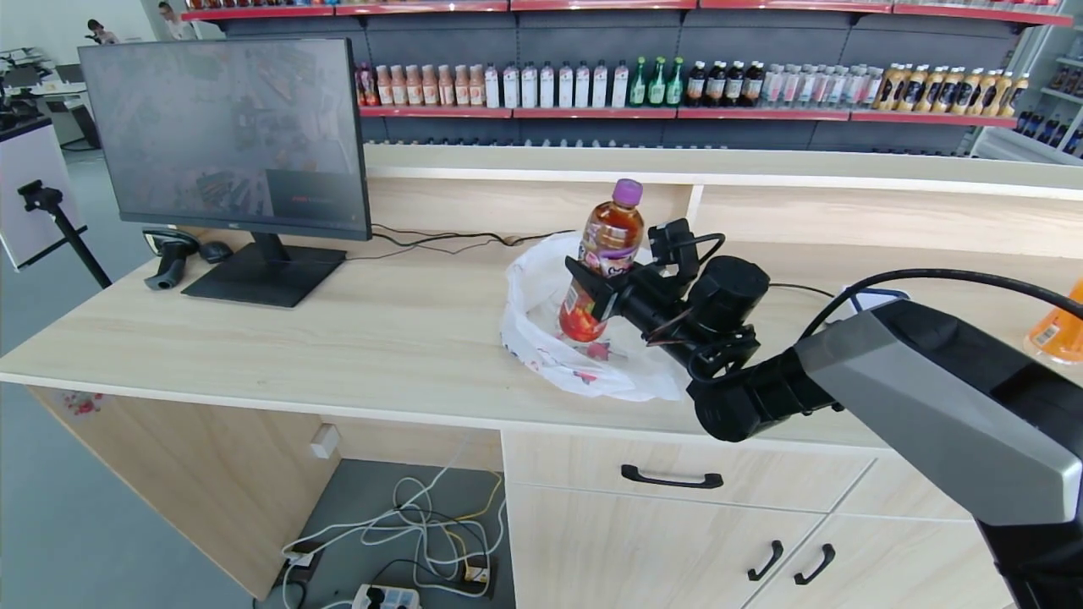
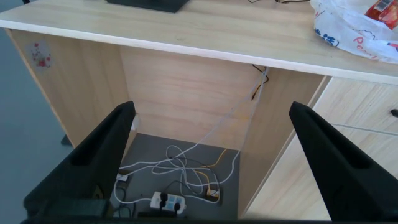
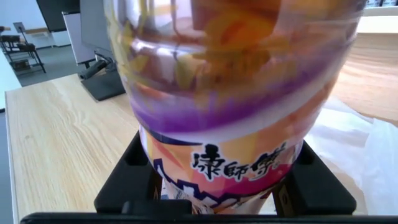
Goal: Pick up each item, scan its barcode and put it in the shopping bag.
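A drink bottle (image 1: 605, 258) with a purple cap and orange-red label stands upright over the open white shopping bag (image 1: 541, 338) on the wooden counter (image 1: 338, 330). My right gripper (image 1: 596, 292) is shut on the bottle's lower half, and the bottle (image 3: 230, 93) sits close up between the black fingers (image 3: 127, 174) in the right wrist view. The bottle's base is inside the bag's mouth. My left gripper (image 2: 211, 162) hangs open below the counter's front edge, holding nothing. The bag (image 2: 354, 25) lies on the counter top in the left wrist view.
A monitor (image 1: 228, 135) stands at the counter's back left, with a handheld barcode scanner (image 1: 169, 258) beside its base. An orange item (image 1: 1058, 330) lies at the far right. Shelves of bottles (image 1: 677, 85) line the back wall. Cables and a power strip (image 2: 168, 202) lie on the floor.
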`<state>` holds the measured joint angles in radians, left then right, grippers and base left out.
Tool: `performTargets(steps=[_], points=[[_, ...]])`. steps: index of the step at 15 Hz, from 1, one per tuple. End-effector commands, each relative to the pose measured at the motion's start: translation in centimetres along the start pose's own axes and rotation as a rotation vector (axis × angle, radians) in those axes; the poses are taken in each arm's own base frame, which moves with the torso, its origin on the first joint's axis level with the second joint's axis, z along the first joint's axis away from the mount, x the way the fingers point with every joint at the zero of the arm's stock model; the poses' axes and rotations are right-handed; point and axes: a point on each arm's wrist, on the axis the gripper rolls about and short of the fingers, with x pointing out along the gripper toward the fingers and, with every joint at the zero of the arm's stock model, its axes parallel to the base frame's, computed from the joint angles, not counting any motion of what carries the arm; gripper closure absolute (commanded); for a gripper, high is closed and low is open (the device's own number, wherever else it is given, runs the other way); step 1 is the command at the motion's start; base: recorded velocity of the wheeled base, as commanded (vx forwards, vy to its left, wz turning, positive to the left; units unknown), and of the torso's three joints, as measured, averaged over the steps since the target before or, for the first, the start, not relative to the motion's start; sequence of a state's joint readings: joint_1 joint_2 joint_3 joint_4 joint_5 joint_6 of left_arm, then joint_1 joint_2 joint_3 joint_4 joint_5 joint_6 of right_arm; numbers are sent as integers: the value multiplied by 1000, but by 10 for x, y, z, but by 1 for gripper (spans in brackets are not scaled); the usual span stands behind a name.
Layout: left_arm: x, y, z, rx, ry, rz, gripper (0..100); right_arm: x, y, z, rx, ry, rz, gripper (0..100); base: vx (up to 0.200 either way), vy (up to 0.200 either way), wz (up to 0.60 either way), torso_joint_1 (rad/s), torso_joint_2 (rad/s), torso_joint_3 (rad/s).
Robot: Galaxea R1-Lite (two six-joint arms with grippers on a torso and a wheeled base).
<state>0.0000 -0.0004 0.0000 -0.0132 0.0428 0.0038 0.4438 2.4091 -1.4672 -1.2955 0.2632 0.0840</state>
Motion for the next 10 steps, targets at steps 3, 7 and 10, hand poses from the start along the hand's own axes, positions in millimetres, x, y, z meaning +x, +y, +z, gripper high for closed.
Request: performTargets(steps=[3,7,10], points=[[0,0,0,1,0,2,0,6,1,-9,37,4,6,100,0,0,0,0,0,0],[0,0,0,2,0,0,0,14,4,-11,70,-17,24,100,0,0,0,0,0,0],[0,0,0,2,1,2,0,14,3,-12,71,-11,24,100,0,0,0,0,0,0]])
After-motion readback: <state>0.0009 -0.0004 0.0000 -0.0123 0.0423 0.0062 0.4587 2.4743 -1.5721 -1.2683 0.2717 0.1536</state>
